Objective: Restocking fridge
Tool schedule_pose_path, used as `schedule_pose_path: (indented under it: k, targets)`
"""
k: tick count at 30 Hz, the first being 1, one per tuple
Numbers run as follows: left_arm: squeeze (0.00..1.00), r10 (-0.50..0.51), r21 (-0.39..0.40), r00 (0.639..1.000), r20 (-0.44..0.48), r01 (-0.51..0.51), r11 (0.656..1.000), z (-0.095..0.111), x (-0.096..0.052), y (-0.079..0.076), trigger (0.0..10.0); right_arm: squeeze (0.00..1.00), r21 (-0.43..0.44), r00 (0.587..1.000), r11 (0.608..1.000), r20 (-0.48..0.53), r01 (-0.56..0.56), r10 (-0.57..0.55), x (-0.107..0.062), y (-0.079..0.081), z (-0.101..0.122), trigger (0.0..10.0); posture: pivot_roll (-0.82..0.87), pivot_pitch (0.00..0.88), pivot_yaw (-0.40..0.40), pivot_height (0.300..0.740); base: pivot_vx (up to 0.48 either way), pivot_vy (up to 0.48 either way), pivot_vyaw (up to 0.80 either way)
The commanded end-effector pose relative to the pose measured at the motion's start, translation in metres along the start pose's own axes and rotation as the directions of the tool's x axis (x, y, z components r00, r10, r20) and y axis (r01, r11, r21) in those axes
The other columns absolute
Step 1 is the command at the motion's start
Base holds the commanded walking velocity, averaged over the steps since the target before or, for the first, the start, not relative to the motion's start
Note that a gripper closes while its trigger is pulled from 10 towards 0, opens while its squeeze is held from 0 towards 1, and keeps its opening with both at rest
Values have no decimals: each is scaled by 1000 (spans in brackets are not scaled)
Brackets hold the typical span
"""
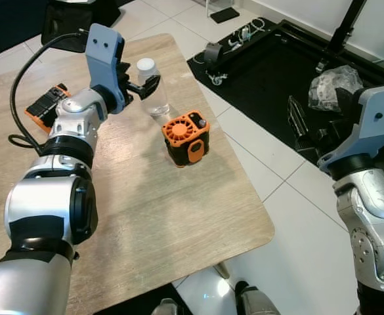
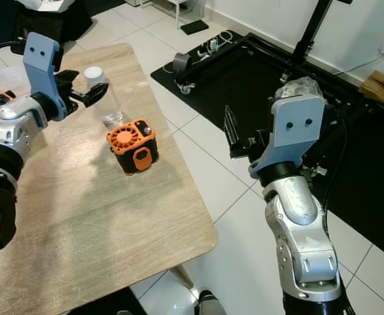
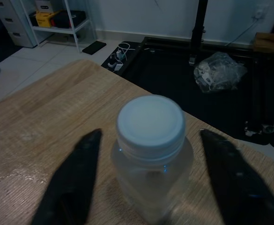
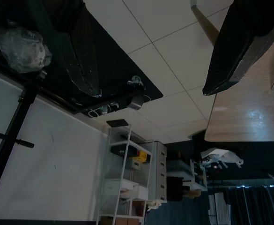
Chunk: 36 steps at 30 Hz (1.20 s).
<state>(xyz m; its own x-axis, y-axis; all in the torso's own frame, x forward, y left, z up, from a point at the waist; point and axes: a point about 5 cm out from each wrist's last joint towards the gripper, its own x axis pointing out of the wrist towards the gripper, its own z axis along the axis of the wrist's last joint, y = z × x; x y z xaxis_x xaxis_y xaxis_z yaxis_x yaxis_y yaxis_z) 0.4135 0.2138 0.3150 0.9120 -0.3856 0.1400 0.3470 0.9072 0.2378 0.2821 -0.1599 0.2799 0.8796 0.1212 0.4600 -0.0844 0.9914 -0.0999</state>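
The left gripper point(image 3: 148, 183) has its jaws spread wide to either side of the clear plastic bottle with a white screw cap point(image 3: 151, 154), one black finger point(image 3: 73, 180) on each flank and a visible gap to the bottle on both, so nothing is gripped yet. The bottle stands upright on the pale wooden tabletop point(image 1: 146, 216), near its far edge, and seems to hold little or no liquid, so it is probably light and easy to tip. To do the grasp well, I would keep the jaws level and centred, bring them down to the bottle's shoulder below the cap, and close evenly so both fingers meet it together and neither nudges it first. Squeeze gently, since thin plastic will likely dent or slip. Just beside the bottle sits a black block with an orange fan-like top point(image 1: 186, 139), close enough that the lift should go straight up before swinging away. Further left lies an orange-and-black battery-like pack point(image 1: 44, 107). The right gripper point(image 4: 141, 51) hangs off the tabletop over the white tiled floor point(image 2: 211, 170), its jaws apart and empty.
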Motion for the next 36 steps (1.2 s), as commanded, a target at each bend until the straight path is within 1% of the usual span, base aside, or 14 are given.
schedule_pose_path:
  k: [1,2,7,12,19,20,21,25,26,31,32,33,35,36]
  targets:
    - [0,-12,9,1000,-15,13,1000,-2,2,-4,1137,0,-2,1000,1000,-6,-11,11,-4,3,0,10000,-285,331,20,740,0,0,0]
    - [0,-12,10,1000,-15,13,1000,-1,2,-4,0,0,-2,1000,1000,-7,-11,11,-4,3,0,10000,-286,329,20,740,0,0,0]
    - [0,-12,15,1000,-20,13,1000,-1,3,-4,0,0,-1,1000,1000,-10,-12,12,-4,4,0,10000,-283,327,21,740,0,0,0]
    - [0,4,18,1000,-25,-4,1000,-4,-2,1,0,0,9,1000,1000,-13,-13,13,-2,6,-2,10000,-263,312,22,740,0,0,0]
    - [0,8,19,1000,-25,-8,1000,-5,-4,4,0,0,13,1000,1000,-11,-17,18,0,7,-3,10000,-253,302,24,740,0,0,0]
    - [0,12,24,1000,-18,-11,1000,-4,-4,5,10000,0,14,1000,1000,-10,-18,18,0,8,-4,10000,-248,294,28,740,0,0,0]
    - [0,19,33,1000,-3,-19,999,0,-4,6,10000,0,16,1000,1000,-10,-16,16,0,8,-4,10000,-241,288,32,740,0,0,0]
    - [0,23,159,999,46,-30,987,12,-4,8,10000,0,24,1000,1000,-8,-11,11,2,10,-7,10000,-223,273,36,740,0,0,0]
    - [0,16,167,999,52,-25,986,13,-5,8,10000,0,25,1000,1000,-8,-11,11,2,10,-8,10000,-215,266,36,740,0,0,0]
    - [0,-20,164,996,83,7,986,15,-7,7,10000,0,33,1000,999,-2,-18,19,4,12,-9,10000,-194,254,38,740,0,0,0]
    - [0,-28,146,995,98,14,989,17,-9,8,10000,0,37,1000,999,-1,-20,21,5,12,-10,10000,-180,247,39,740,0,0,0]
    - [0,-28,146,995,98,14,989,17,-9,8,10000,0,37,1000,999,-1,-20,21,5,12,-10,10000,-180,247,39,740,0,0,0]
    - [0,-5,113,992,128,-10,994,21,-12,11,10000,0,43,1000,999,-1,-23,23,6,13,-12,10000,-167,240,43,740,0,0,0]
    - [0,17,121,989,149,-36,992,24,-14,12,10000,0,48,1000,999,-1,-25,25,7,14,-13,10000,-161,235,44,740,0,0,0]
